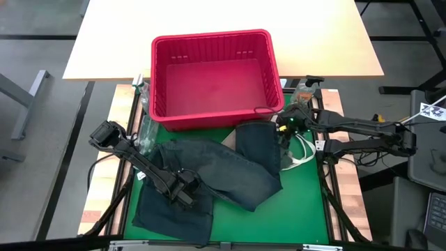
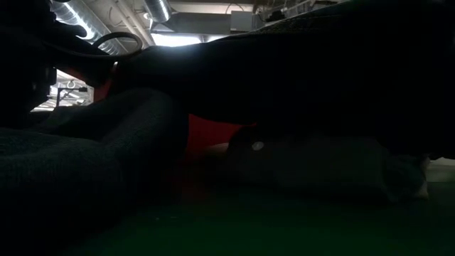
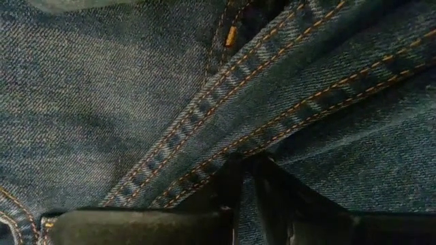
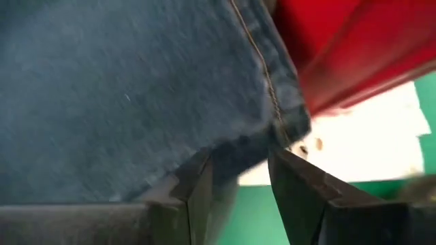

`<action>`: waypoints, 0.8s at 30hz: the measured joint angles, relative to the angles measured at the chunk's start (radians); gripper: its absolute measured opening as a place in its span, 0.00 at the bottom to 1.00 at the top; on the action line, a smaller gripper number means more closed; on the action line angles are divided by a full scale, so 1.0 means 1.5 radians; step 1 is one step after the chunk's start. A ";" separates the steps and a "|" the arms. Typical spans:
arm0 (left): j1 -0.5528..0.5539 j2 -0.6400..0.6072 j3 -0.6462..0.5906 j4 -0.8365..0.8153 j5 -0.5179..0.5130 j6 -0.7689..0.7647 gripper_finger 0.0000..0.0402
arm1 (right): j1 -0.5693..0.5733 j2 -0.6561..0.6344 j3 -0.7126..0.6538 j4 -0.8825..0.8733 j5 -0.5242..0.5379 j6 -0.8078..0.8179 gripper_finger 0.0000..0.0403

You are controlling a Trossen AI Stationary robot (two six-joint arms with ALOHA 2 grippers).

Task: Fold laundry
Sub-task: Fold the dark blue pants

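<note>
The left gripper (image 3: 246, 178) has its fingers (image 3: 225, 187) almost together, and they pinch a fold of the dark blue denim jeans (image 1: 209, 174) along a double seam with orange stitching. In the high view this gripper (image 1: 187, 195) is low on the cloth, near the left front part of the jeans, and the left arm comes to it from the left side of the tabletop (image 1: 293, 209).

The right gripper (image 4: 240, 178) has its fingers (image 4: 300, 187) moderately apart, with the hem edge of the jeans between them. If the fingers really press the cloth, I cannot tell from these views. In the high view the right gripper (image 1: 284, 131) is at the right side of the jeans, just beside the front right corner of the red basket (image 1: 212, 49), and the right arm reaches in from the right side.

The jeans lie spread on the green surface of the tabletop, in front of the basket. One part runs down to the front left edge, and another part bends up toward the basket at the right. The top of the jeans touches the front wall of the basket.

A white piece (image 1: 300, 150) lies on the green surface just beside the right gripper. In the low view the scene is very dark; only the cloth, some red of the basket (image 2: 210, 135), the green surface and the ceiling with its pipes and lights can be recognised.
</note>
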 joint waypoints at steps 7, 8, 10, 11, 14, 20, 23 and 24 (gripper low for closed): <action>0.000 0.000 0.000 0.000 -0.002 0.000 0.08 | 0.000 0.001 -0.003 0.011 -0.005 0.152 0.36; 0.000 0.000 0.000 0.000 -0.002 0.000 0.08 | 0.000 0.001 -0.003 0.011 0.002 0.183 0.36; 0.000 0.000 0.000 0.000 -0.005 0.000 0.08 | 0.000 0.001 -0.003 0.011 0.026 0.227 0.36; 0.000 0.000 0.000 0.001 -0.006 0.000 0.08 | 0.000 0.001 -0.003 0.011 0.041 0.242 0.36; 0.000 0.000 0.000 0.001 -0.007 0.000 0.08 | 0.000 0.001 -0.003 0.011 0.069 0.274 0.36; 0.000 0.000 0.000 0.001 -0.007 0.000 0.08 | 0.001 0.007 -0.003 0.011 0.071 0.325 0.36; 0.000 0.000 0.000 0.001 -0.007 0.000 0.08 | 0.000 0.021 -0.003 0.011 0.070 0.325 0.36; 0.000 0.000 0.000 0.001 -0.007 0.000 0.08 | 0.000 0.028 -0.003 0.012 0.069 0.324 0.36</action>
